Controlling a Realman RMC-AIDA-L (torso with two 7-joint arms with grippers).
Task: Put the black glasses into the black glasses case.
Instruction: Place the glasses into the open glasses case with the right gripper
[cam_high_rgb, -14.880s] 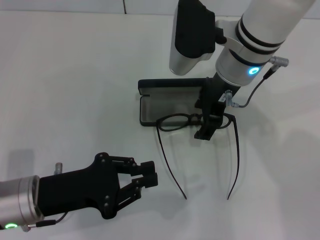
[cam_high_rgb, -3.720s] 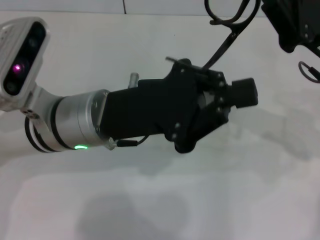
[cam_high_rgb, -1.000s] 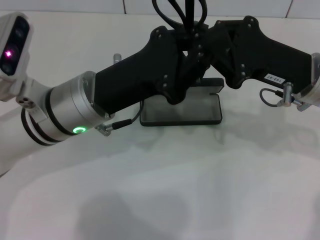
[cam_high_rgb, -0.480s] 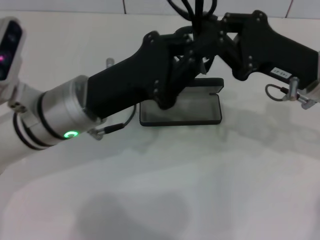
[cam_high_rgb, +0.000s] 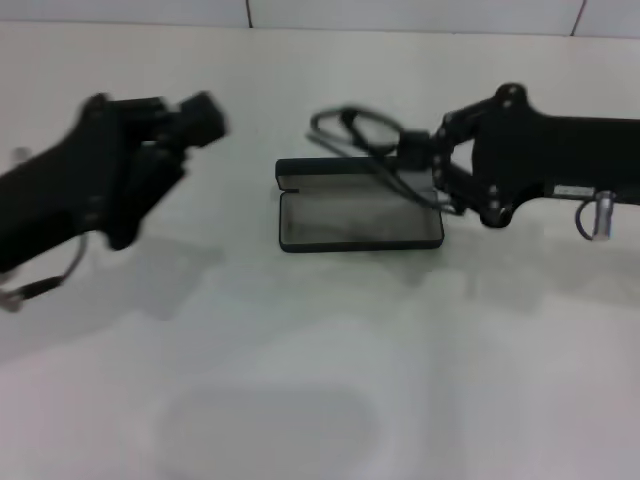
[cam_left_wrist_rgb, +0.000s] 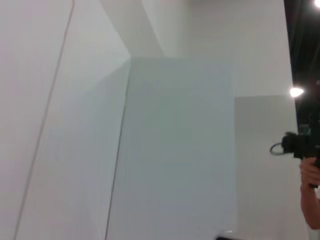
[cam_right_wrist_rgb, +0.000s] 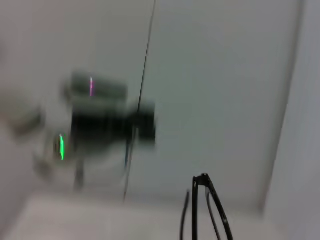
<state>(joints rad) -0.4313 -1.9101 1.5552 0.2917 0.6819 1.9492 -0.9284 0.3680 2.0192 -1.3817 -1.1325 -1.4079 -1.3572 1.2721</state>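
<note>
- one pair of black glasses (cam_high_rgb: 362, 135)
- one black glasses case (cam_high_rgb: 360, 205), lying open
- two grippers: the left gripper (cam_high_rgb: 185, 122) and the right gripper (cam_high_rgb: 425, 155)
- one white table (cam_high_rgb: 320, 380)

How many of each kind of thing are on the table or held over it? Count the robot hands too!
Black glasses: 1
Black glasses case: 1
Robot hands: 2, the left hand and the right hand
Total: 4
</note>
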